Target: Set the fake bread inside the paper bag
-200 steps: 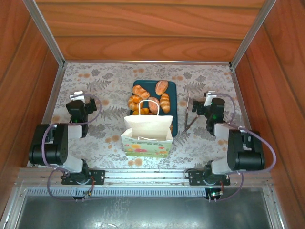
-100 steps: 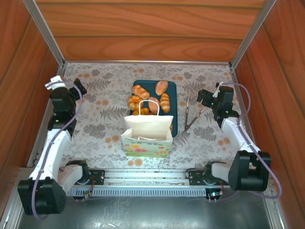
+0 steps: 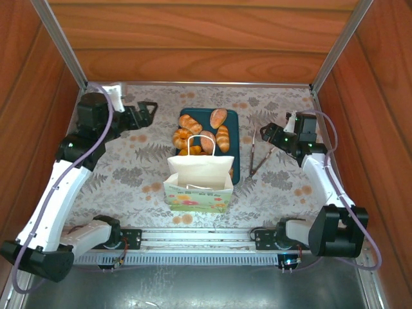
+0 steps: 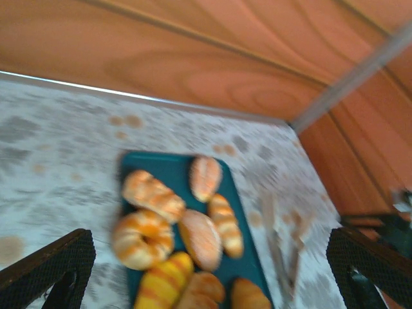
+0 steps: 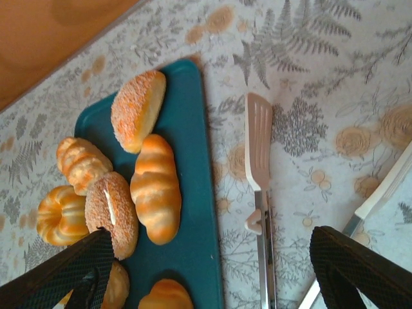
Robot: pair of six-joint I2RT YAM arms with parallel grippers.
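Glossy golden toy pastries (image 3: 203, 132) fill a teal tray (image 3: 234, 129) at centre; a white paper bag (image 3: 199, 174) stands below (mouth up to receive them). Left gripper (image 3: 145, 109) and right gripper (image 3: 266, 132) flank them, splayed empty.

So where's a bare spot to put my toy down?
Bare cloth lies left of the tray and paper bag, out to the left arm, and along the back wall behind the tray. It's crowded right of the tray, where tongs lie by the right fingers.

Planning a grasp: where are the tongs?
Top view: the tongs lie just right of the teal tray, near the right end effector.
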